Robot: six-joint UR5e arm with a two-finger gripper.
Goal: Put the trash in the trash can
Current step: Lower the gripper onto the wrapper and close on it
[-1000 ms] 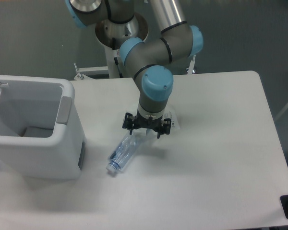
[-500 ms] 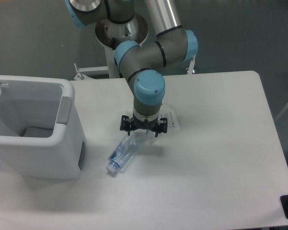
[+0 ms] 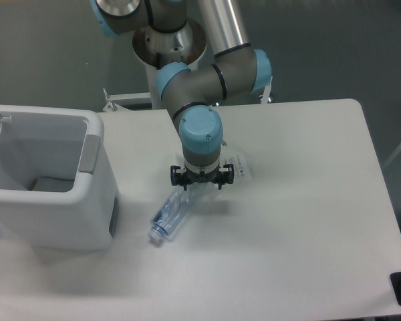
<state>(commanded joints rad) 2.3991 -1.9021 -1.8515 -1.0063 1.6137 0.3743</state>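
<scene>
Nothing binned yet, as far as can be seen. Both pieces of trash out on the table (image 3: 307,221): crushed bottle (image 3: 170,214) lying on its side, cap end toward the near edge, just right of the trash can (image 3: 97,200); crumpled wrapper (image 3: 239,166) a little farther back, mostly hidden behind the arm's wrist, only its labelled edge showing. Trash can at the left of the table, open at the top, what shows of its inside looking bare, though the near part of the floor is hidden behind the front wall.

Gripper (image 3: 202,182) pointing straight down, hanging above the upper end of the bottle, between bottle and wrapper. Fingers showing below the wrist housing, spread wide open, and nothing visibly held.

Judged from this: still the very first stage, lining up for a pick, probably the bottle. Left to do: grasp, lift, carry left over the rim, drop; then the same for the second piece.
</scene>
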